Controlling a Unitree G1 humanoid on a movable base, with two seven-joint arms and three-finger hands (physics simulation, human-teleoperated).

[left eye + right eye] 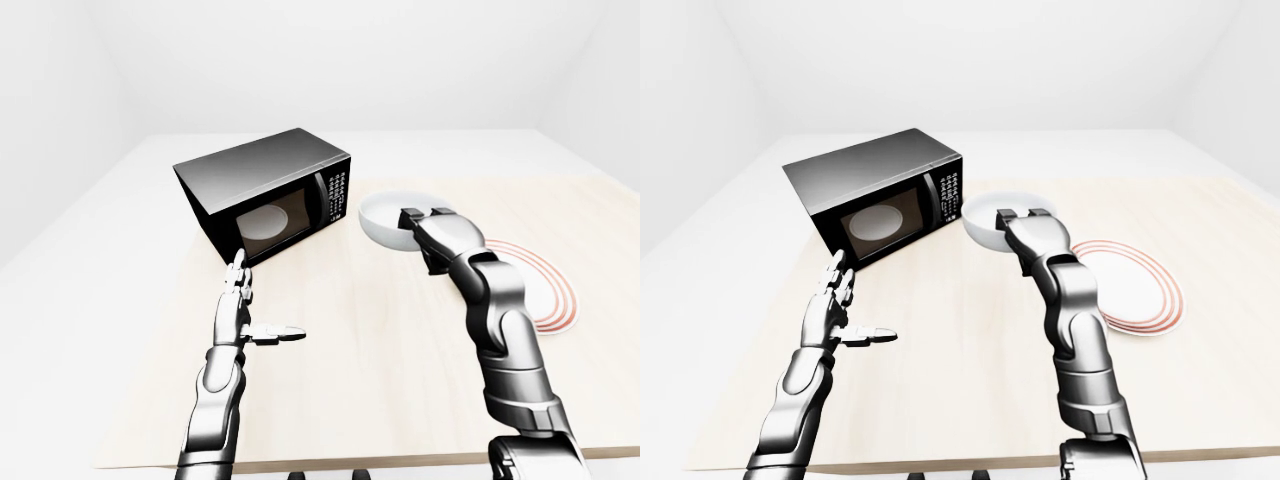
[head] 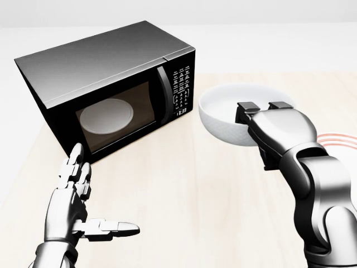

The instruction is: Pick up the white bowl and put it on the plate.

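Above the middle of the desk point(image 1: 970, 330), the white bowl point(image 2: 228, 114) hangs clear of the wood, held by the right hand point(image 2: 268, 125). That hand's fingers hook over the bowl's rim on the side toward the bottom right of the head view, with the thumb underneath, so the hand is pinched tight on the rim. The bowl is round, with no long axis to speak of; its mouth faces up and tips slightly toward the top left of the head view, rim nearly level.

Just left of the bowl stands the black microwave point(image 2: 106, 84), its keypad side nearest the bowl, a narrow gap between them. The microwave sits toward the desk's upper-left part in the eye views, angled so its door faces the lower right.

To the right of the bowl, the plate point(image 1: 1130, 290), white with red rings, lies flat on the desk, well inside the right edge. In the right-eye view the forearm crosses its left rim. Bare wood runs between plate and microwave and down to the near edge at the bottom of both eye views.

Low on the left, the left hand point(image 2: 78, 206) floats over the desk below the microwave's door, fingers straight and spread, thumb stuck out sideways toward the right, holding nothing. Wide bare wood lies between it and the right arm.
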